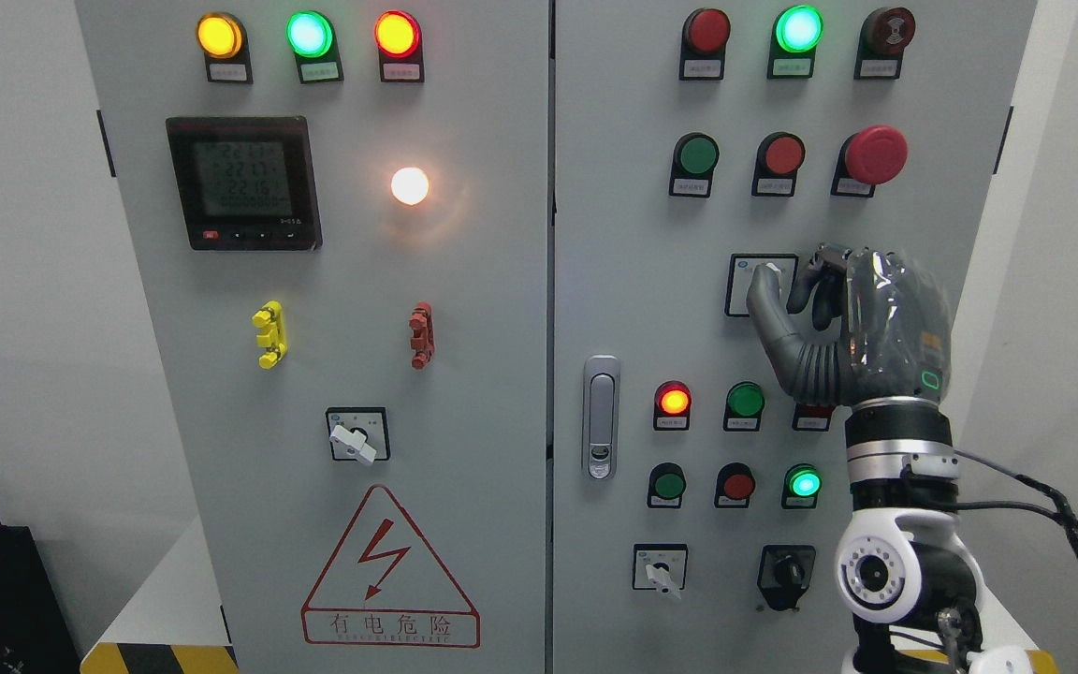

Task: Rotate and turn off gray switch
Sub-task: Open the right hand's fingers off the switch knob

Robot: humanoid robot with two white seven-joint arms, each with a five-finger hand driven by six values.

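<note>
gray switch (768, 278) sits right of centre on the cabinet's right door (614, 281), on a square plate. the right hand (843, 323) has only its thumb at the knob, its fingers apart from it. knob isn't grasped; next calls for a wrist twist to off.

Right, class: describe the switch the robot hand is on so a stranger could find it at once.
Start on the grey cabinet's right door. Below the big red mushroom-shaped button sits a square-plated grey rotary switch, where the right robot hand rests. Its row holds no coloured buttons, only this switch.
</note>
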